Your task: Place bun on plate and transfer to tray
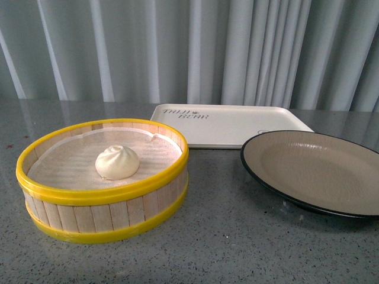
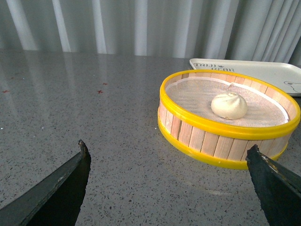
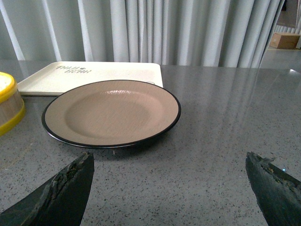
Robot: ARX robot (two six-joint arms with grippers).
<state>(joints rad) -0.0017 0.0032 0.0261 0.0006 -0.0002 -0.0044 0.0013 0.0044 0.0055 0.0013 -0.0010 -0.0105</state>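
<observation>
Your left pincer (image 2: 167, 153) gapes empty toward the basket (image 1: 106, 213), where the bun (image 1: 117, 161) sits centred, likely so it can fetch it; your right pincer (image 3: 169, 157), equally spread, faces the bare plate (image 1: 320, 171), parked just beside the tray (image 1: 231, 127) for a short carry.

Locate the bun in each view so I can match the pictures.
Front view: the bun sits in the steamer basket, left of centre.
Left wrist view: the bun lies in the same basket, with the tray behind it.
Right wrist view: not in it; only the basket's yellow edge shows.
Shared landmark: the tray with dark lettering, behind basket and plate.
</observation>
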